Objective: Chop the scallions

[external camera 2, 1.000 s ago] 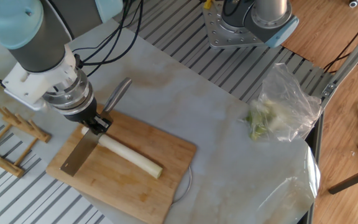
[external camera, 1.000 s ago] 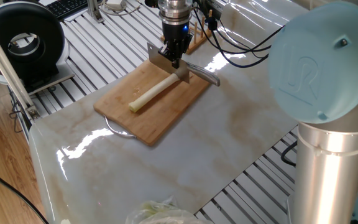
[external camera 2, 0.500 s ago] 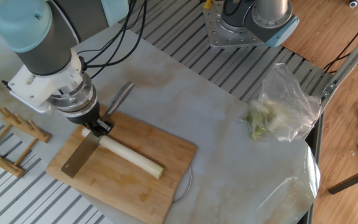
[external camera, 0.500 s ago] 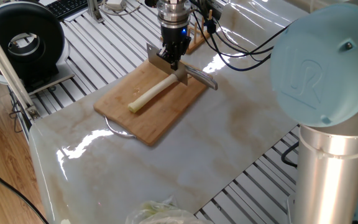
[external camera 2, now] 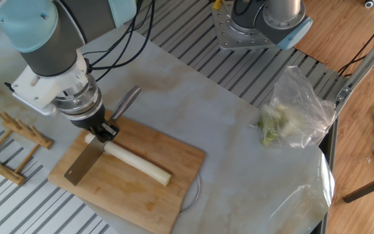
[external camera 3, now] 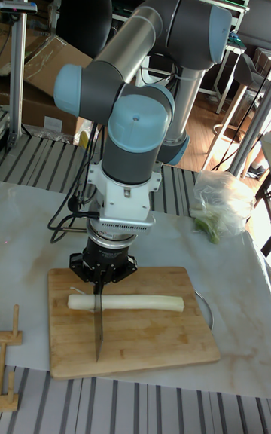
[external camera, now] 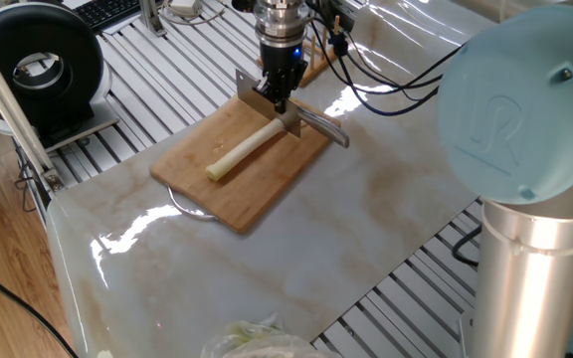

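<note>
Your gripper pinches the cleaver by the top of its blade; the blade crosses the whole scallion near one end, on the wooden cutting board

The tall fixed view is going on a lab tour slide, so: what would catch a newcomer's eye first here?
The big grey and blue arm fills the middle, its gripper holding a cleaver blade-down across a pale scallion. The scallion lies whole along a bamboo cutting board near the table's front. To the right, a clear plastic bag of greens sits on the marble top.
</note>
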`<control>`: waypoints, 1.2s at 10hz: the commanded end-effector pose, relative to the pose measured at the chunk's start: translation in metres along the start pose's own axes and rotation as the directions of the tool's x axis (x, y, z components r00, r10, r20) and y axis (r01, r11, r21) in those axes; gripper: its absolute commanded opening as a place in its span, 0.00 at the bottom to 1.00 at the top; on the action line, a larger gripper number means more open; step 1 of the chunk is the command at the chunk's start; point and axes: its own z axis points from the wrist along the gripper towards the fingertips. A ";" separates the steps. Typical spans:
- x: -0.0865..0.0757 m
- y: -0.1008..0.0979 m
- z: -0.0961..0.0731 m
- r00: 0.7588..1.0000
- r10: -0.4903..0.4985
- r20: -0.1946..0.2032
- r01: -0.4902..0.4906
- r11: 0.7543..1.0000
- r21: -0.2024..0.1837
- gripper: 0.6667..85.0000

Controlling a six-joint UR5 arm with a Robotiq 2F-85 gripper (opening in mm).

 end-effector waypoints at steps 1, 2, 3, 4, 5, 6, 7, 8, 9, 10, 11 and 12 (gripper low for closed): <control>0.000 0.001 -0.008 1.000 -0.006 0.008 0.006 1.000 -0.011 0.01; -0.004 0.001 -0.005 1.000 -0.004 0.025 0.004 1.000 -0.001 0.01; -0.010 0.002 0.003 0.999 0.000 0.052 -0.001 1.000 0.010 0.01; -0.013 0.002 0.011 0.998 0.005 0.060 -0.005 1.000 0.009 0.01; -0.012 0.003 0.011 0.998 0.006 0.056 -0.007 1.000 0.012 0.01; -0.008 0.004 0.004 0.999 0.004 0.037 -0.004 1.000 0.004 0.01; -0.004 0.004 -0.002 1.000 -0.001 0.024 0.001 1.000 -0.001 0.01; -0.002 0.004 -0.003 1.000 -0.004 0.017 0.004 1.000 -0.003 0.01; -0.002 0.005 -0.003 1.000 -0.004 0.014 0.004 1.000 -0.005 0.01; -0.004 0.004 -0.004 1.000 -0.001 0.021 0.001 1.000 -0.004 0.01; -0.007 0.005 -0.009 1.000 0.001 0.031 0.000 1.000 -0.011 0.01; -0.011 0.007 -0.010 0.999 -0.002 0.046 0.004 1.000 -0.027 0.01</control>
